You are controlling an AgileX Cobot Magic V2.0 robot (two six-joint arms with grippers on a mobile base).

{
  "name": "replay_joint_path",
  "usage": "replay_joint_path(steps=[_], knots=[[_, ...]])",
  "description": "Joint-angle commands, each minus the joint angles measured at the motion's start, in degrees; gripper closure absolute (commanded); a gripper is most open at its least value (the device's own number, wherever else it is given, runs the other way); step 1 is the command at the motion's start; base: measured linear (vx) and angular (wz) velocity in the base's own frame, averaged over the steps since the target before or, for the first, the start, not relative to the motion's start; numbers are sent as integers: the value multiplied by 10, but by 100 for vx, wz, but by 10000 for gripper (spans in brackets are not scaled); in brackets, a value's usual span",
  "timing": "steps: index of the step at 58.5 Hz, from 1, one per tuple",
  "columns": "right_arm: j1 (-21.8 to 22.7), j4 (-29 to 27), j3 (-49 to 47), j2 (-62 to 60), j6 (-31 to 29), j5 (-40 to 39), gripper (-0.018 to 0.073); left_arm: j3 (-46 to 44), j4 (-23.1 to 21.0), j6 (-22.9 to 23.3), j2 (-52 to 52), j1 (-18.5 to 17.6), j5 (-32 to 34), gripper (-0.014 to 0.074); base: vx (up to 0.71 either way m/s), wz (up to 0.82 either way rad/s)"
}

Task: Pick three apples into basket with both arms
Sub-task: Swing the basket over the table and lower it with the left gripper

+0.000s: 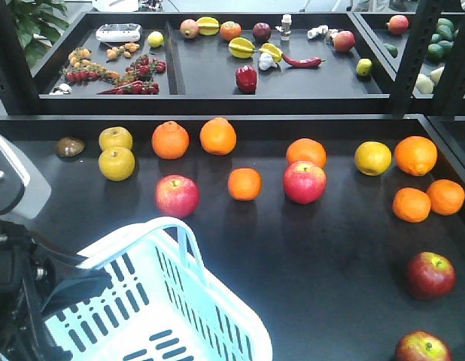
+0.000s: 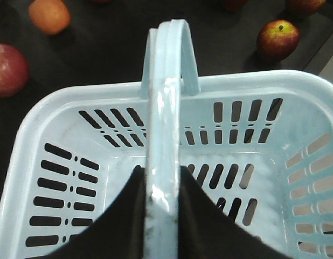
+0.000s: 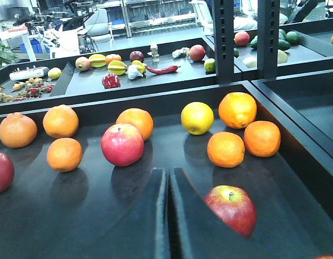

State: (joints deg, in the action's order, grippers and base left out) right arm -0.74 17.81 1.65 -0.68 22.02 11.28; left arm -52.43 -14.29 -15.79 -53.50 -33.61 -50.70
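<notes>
The left gripper (image 2: 162, 171) is clamping the handle (image 2: 169, 65) of the basket (image 1: 183, 301), one black finger pressing each side of the loop. The farther apple (image 1: 430, 274) and the nearer apple (image 1: 422, 348) are lying on the tray (image 1: 315, 263), well off the basket's right side. The right gripper (image 3: 167, 172) is hanging low over that same side, fingers drawn almost together and gripping nothing, with the farther apple just beside them. A pink apple (image 1: 177, 195) is sitting just beyond the basket's far rim, and oranges (image 1: 244, 183) are lying farther back.
</notes>
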Motion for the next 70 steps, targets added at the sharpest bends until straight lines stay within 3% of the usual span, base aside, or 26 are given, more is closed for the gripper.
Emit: replay_joint_path(steps=[1, 14, 30, 44, 55, 66, 70], knots=[[3, 8, 7, -7, -6, -41, 567, -17, -14, 3, 9, -3, 46, 602, 0, 0], [3, 8, 7, -7, -6, -41, 567, -17, -14, 3, 9, -3, 51, 602, 0, 0], [3, 8, 7, -7, -6, -41, 567, -18, -14, -8, -3, -3, 117, 602, 0, 0], [3, 8, 7, -7, -6, -41, 567, -55, -14, -64, -69, -3, 160, 602, 0, 0], [3, 8, 7, -7, -6, -41, 567, -141, -14, -130, -167, -3, 160, 602, 0, 0], [3, 8, 7, -7, -6, -41, 567, -235, -26, -148, -276, -3, 160, 602, 0, 0], [3, 8, 7, -7, -6, -42, 567, -272, -45, -185, -321, -3, 155, 602, 0, 0]])
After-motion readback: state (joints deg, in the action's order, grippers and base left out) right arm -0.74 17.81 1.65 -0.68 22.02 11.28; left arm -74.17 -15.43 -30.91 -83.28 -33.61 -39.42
